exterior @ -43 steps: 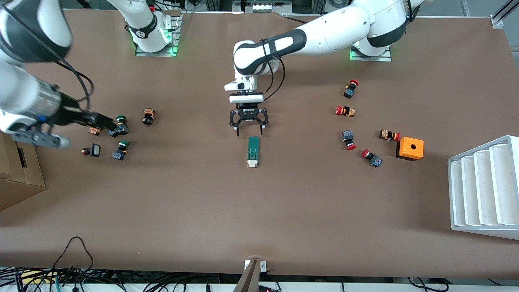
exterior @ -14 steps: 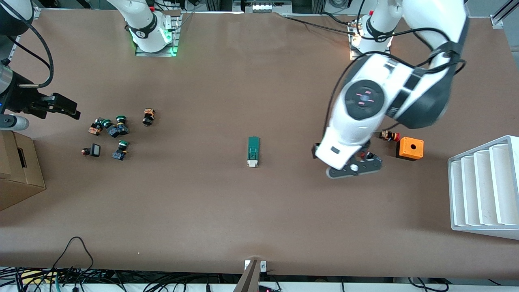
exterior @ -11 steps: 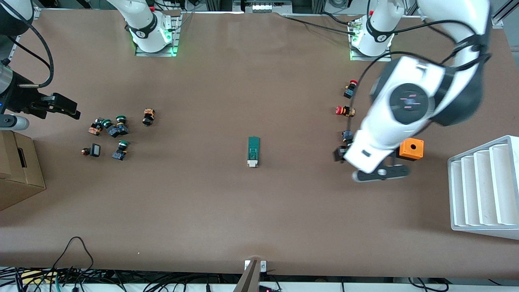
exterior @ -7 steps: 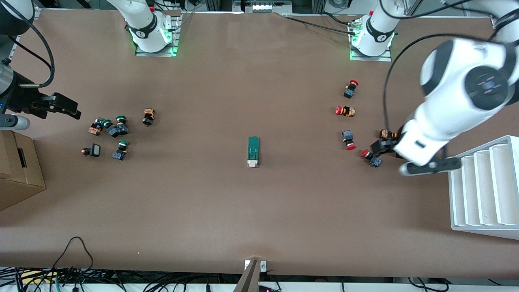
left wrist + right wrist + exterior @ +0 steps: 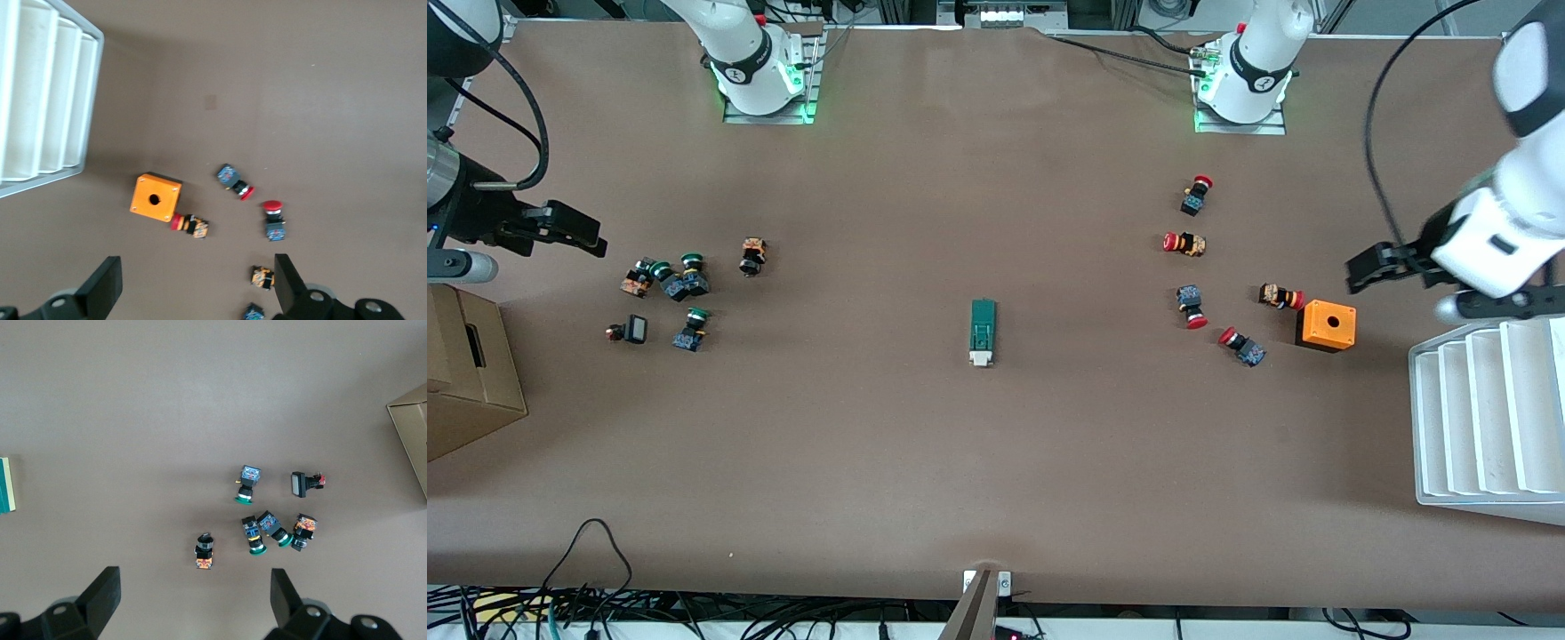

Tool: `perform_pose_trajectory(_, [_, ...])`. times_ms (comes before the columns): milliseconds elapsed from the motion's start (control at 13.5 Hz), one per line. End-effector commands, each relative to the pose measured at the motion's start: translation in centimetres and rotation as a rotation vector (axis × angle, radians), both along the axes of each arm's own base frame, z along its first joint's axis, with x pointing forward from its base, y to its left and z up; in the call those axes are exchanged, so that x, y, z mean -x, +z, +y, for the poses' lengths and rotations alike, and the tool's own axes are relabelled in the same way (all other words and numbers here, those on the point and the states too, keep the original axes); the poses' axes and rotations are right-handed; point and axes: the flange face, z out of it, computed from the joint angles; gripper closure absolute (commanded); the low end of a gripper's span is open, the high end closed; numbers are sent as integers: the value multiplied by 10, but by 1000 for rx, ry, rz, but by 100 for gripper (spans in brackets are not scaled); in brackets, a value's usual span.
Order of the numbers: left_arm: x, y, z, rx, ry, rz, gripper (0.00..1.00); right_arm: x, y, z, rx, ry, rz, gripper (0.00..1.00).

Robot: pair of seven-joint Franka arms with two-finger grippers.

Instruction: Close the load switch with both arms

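The load switch (image 5: 983, 332) lies flat at the middle of the table, a narrow dark-green block with its white piece at the end nearer the front camera. Nothing touches it. Only its edge shows in the right wrist view (image 5: 5, 485). My left gripper (image 5: 1375, 266) hangs open and empty in the air by the orange box, at the left arm's end of the table; its own view shows the same wide gap (image 5: 197, 290). My right gripper (image 5: 567, 231) is open and empty too (image 5: 193, 597), above the table beside the green-capped buttons.
Several red-capped push buttons (image 5: 1193, 307) and an orange box with a hole (image 5: 1326, 325) lie toward the left arm's end, next to a white ribbed tray (image 5: 1485, 409). Green-capped buttons (image 5: 685, 280) and a cardboard box (image 5: 463, 373) sit at the right arm's end.
The left arm has swung from over the load switch out to its own end of the table, gripper still open. The right arm drew back from the green buttons earlier and now holds still.
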Motion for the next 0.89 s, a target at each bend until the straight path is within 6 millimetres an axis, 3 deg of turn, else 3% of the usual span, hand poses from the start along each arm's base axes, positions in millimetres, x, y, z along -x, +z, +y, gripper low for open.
perform_pose_trajectory(0, [15,13,19,27,-18,10,0,1,6,1,9,15,3,1])
perform_pose_trajectory(296, [21,50,24,33,-13,5,0,1,6,1,9,15,3,1])
perform_pose_trajectory(815, [29,56,19,35,-29,25,0,1,7,1,9,15,0,1])
